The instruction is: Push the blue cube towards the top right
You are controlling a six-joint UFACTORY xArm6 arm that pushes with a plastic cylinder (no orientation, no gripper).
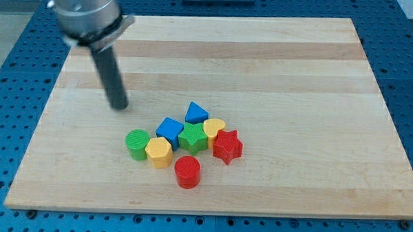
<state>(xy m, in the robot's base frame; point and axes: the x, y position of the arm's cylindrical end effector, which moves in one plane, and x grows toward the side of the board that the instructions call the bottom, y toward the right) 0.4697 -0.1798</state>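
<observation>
The blue cube (pixel 169 130) sits in a tight cluster of blocks at the lower middle of the wooden board (pixel 297 78). It touches the green star (pixel 192 138) on its right and the yellow hexagon (pixel 159 152) below it. A blue triangle (pixel 196 113) lies just up and right of the cube. My tip (pixel 119 106) rests on the board up and to the left of the cube, well apart from every block.
A green cylinder (pixel 137 143) lies left of the yellow hexagon. A yellow heart (pixel 214 129) and a red star (pixel 227 146) lie right of the green star. A red cylinder (pixel 187 172) stands at the cluster's bottom. Blue perforated table surrounds the board.
</observation>
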